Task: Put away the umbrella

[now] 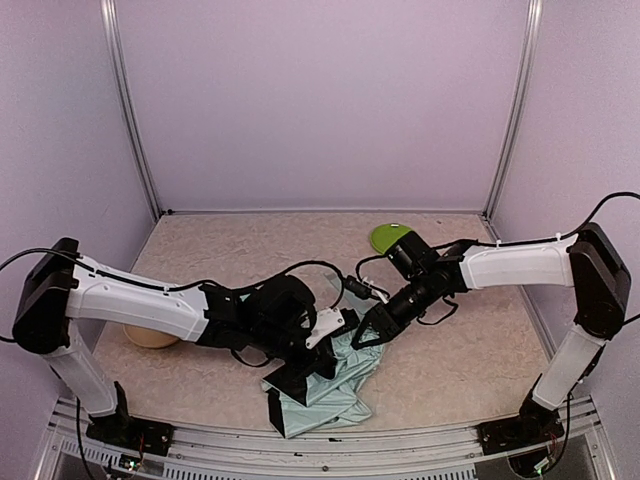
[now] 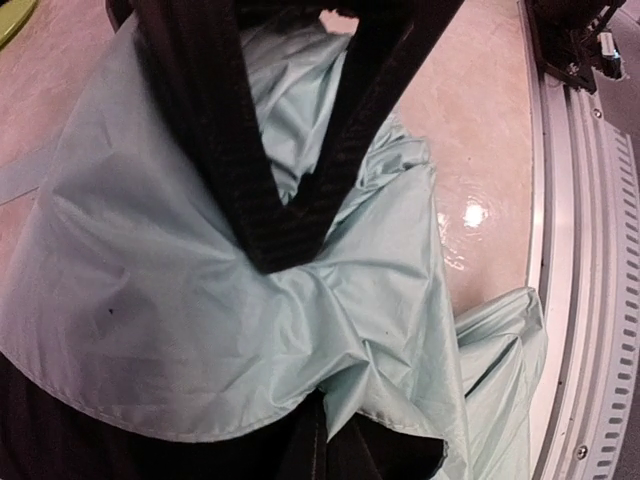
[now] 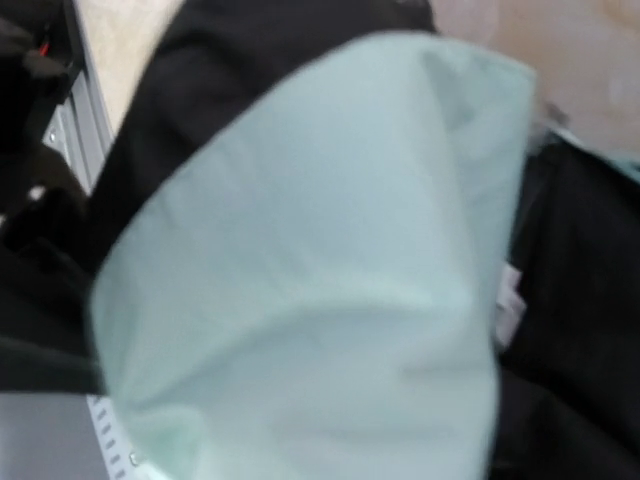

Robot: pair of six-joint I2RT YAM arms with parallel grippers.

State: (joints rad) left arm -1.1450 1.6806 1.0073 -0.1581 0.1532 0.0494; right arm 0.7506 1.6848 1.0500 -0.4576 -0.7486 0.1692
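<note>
Across the tan table (image 1: pixel 470 340), lower centre of the top view, the umbrella (image 1: pixel 330 390) lies as a crumpled heap of mint fabric with black lining showing at its lower left; neither shaft nor handle shows. Both arms converge on it. At mid-frame in the left wrist view, the left gripper (image 2: pixel 285 250) is clenched tip to tip on a pucker of cloth. Just right of centre from above, the right gripper (image 1: pixel 365 335) meets the heap's upper-right edge; its jaws are partly open. Gathering the canopy seems in hand. Next comes drawing loose folds together without snagging.
</note>
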